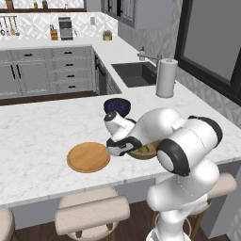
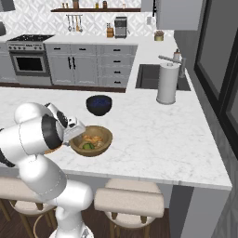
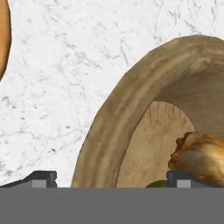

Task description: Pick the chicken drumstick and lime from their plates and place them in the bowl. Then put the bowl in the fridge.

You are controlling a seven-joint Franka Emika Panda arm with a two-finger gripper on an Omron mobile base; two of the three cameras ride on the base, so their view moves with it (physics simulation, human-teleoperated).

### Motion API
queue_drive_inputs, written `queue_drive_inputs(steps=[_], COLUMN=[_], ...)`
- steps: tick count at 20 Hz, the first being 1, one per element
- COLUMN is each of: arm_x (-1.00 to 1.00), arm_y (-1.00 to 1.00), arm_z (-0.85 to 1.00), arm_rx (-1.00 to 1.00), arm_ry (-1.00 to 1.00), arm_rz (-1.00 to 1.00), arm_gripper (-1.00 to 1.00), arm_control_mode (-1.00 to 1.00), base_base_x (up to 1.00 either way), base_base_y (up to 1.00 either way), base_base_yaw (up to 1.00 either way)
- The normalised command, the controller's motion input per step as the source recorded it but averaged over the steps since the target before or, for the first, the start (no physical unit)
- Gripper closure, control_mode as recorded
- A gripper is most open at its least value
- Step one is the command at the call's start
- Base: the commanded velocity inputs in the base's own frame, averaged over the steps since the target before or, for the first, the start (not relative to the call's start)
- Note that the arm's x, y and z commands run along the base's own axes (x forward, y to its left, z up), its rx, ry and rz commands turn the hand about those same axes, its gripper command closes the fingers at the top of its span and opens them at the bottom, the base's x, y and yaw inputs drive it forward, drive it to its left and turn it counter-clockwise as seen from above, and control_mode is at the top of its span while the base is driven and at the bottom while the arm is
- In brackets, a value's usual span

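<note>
Now that the chicken drumstick [image 3: 201, 155] and the lime [image 2: 87, 146] both lie in the bowl [image 3: 118, 113], you have only the fridge step left. Your gripper [image 3: 111, 178] hangs wide open, holding nothing, its tips straddling the bowl's left wall. Beyond it stand a blue bowl [image 2: 98, 104] and paper-towel roll [image 2: 168, 83]; the wooden plate [image 1: 88, 157] lies beside it on the worktop [image 2: 158, 135].

White marble island [image 1: 42, 127] with tan stools [image 1: 92, 214] under it. Grey cabinets [image 2: 88, 67], oven [image 2: 28, 60], sink [image 2: 151, 76] – paper towel roll [image 2: 168, 83] beside it. Dark window [image 1: 212, 42] on the wall, dark wood floor [image 1: 136, 221].
</note>
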Motion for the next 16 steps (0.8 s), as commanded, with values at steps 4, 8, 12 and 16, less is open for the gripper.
queue_drive_inputs(steps=[4, 8, 12, 16], arm_x=[0.00, 0.00, 0.00, 0.00], arm_y=[-0.27, 0.00, 0.00, 0.00], arm_z=[-0.08, -0.11, -0.03, 0.01], arm_rx=[0.00, 0.00, 0.00, 0.00], arm_ry=[0.07, 0.00, -0.05, -0.01], arm_rz=[0.00, 0.00, 0.00, 0.00], arm_gripper=[1.00, 1.00, 1.00, 1.00], arm_control_mode=[-1.00, -1.00, -1.00, -1.00], base_base_x=[0.00, 0.00, 0.00, 0.00], base_base_y=[0.00, 0.00, 0.00, 0.00], base_base_yaw=[0.00, 0.00, 0.00, 0.00])
